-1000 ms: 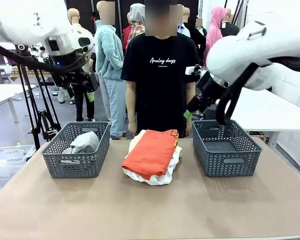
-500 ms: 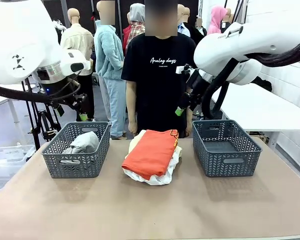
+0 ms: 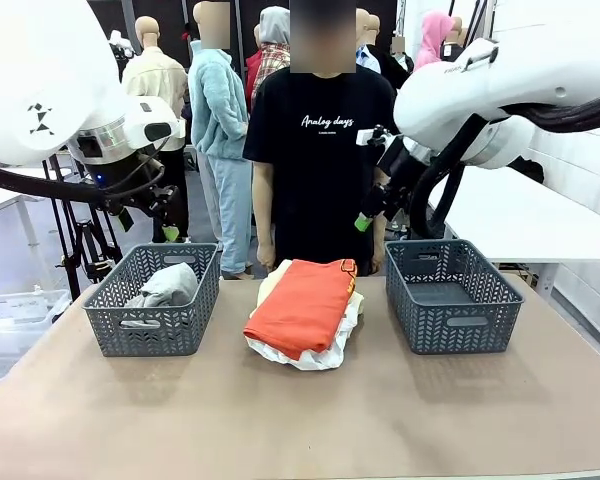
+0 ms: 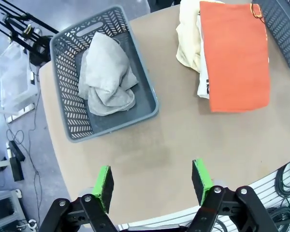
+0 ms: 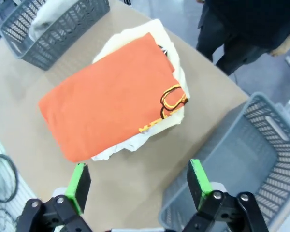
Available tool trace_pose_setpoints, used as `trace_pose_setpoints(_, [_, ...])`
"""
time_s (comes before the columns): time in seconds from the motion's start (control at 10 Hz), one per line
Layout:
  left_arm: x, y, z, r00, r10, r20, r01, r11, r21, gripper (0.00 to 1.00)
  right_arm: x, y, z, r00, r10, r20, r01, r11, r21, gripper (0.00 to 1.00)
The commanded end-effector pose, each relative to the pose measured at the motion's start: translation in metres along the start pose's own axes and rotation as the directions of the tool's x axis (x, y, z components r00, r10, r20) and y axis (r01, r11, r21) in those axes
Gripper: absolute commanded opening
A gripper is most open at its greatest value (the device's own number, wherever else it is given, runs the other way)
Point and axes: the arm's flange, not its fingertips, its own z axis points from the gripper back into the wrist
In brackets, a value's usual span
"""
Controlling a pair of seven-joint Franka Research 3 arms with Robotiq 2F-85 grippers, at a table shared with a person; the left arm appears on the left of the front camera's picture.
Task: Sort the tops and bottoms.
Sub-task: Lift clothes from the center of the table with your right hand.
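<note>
An orange-red garment (image 3: 302,305) lies folded on top of a pile at the table's middle. A white one (image 3: 330,352) with black print and a pale yellow one (image 4: 187,34) lie under it. A crumpled grey garment (image 3: 166,284) sits in the left basket (image 3: 150,338). My left gripper (image 3: 148,226) hangs open above and behind that basket, holding nothing; its own view looks down on bare tabletop between its fingers (image 4: 104,186). My right gripper (image 3: 372,210) is open in the air between the pile and the right basket.
A second grey basket (image 3: 460,335) stands to the right of the pile with no cloth in it. A person in a black T-shirt (image 3: 320,150) stands at the far edge behind the pile. Bare tabletop (image 3: 300,420) stretches along the near side.
My left gripper has dropped lower and drifted a little left, above the left basket. The right gripper has shifted slightly left. The garments lie as before.
</note>
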Motion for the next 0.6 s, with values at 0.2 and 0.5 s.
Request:
trace_pose_setpoints(0.2, [-0.003, 0.003, -0.003, 1.000, 0.010, 0.008, -0.010, 1.000, 0.021, 0.85, 0.045, 0.002, -0.085, 0.992, -0.029, -0.126, 0.010, 0.989, -0.147, 1.00])
trace_pose_setpoints(0.5, [-0.003, 0.003, -0.003, 1.000, 0.010, 0.008, -0.010, 1.000, 0.021, 0.85, 0.071, -0.015, -0.119, 0.981, -0.062, -0.186, 0.028, 0.983, -0.180, 1.00])
